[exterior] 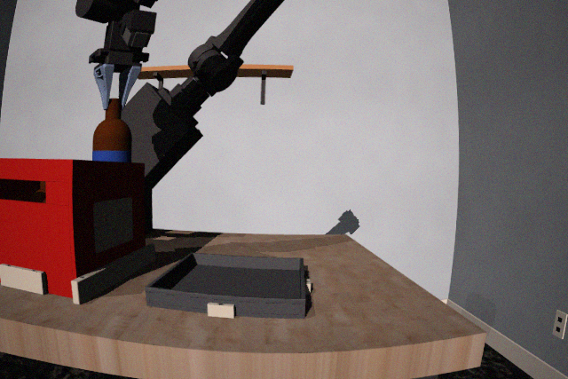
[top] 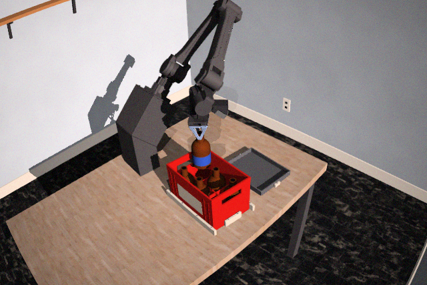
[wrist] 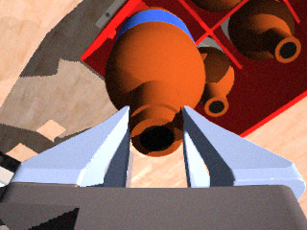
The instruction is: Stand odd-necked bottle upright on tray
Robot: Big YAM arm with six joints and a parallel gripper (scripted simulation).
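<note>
A red crate (top: 205, 183) stands on the table with several brown bottles in its cells (top: 215, 178). My gripper (top: 199, 133) is shut on the neck of a brown bottle with a blue band (top: 201, 154). That bottle hangs upright, lifted partly out of the crate's back corner, with its shoulders and band above the rim (exterior: 112, 136). In the wrist view the two fingers clamp the bottle's neck (wrist: 153, 133) just below the opening, and three other bottles (wrist: 263, 29) stand in the crate below. The dark grey tray (top: 258, 169) lies empty to the right of the crate; it also shows in the exterior view (exterior: 232, 283).
The arm's dark base block (top: 139, 130) stands behind the crate on the left. Pale stop blocks (top: 232, 219) lie along the crate's foot and by the tray (exterior: 221, 309). The table's edge runs close beyond the tray. A wall shelf (top: 45, 6) hangs high up.
</note>
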